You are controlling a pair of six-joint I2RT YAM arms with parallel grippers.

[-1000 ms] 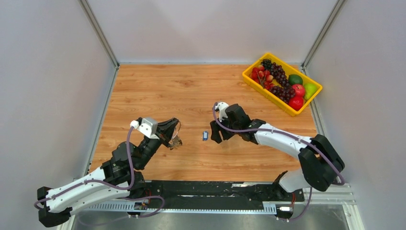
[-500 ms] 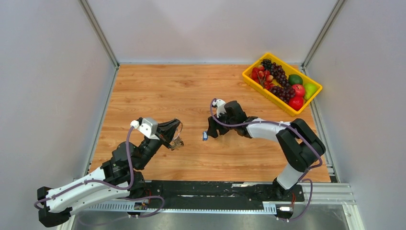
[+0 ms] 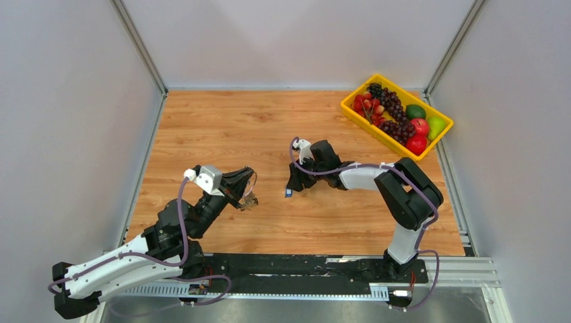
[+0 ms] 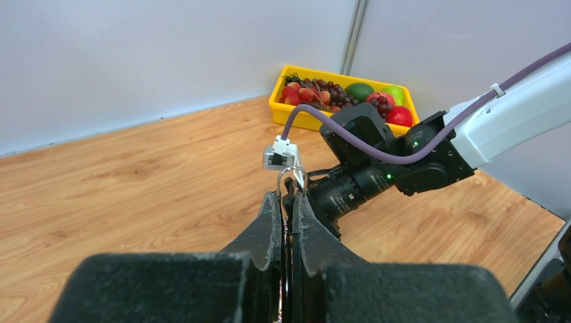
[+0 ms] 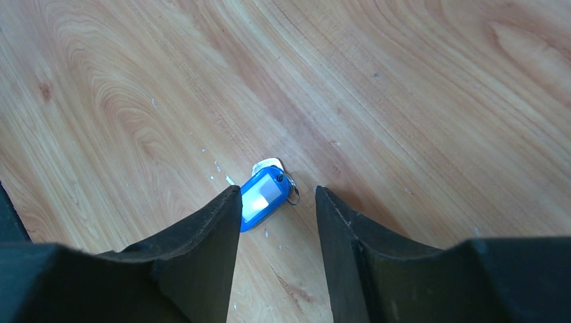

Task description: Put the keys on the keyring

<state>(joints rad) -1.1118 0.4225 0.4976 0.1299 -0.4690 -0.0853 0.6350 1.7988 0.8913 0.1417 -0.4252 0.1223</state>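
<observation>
My left gripper (image 4: pixel 286 197) is clamped shut on the thin round silver wire keyring (image 4: pixel 293 171), whose loop pokes out past the tips. My right gripper (image 5: pixel 276 192) stands open over the light wooden table (image 5: pixel 438 101). The small silver key with a blue plastic tag (image 5: pixel 261 198) lies just beside the 9 o'clock finger.
</observation>
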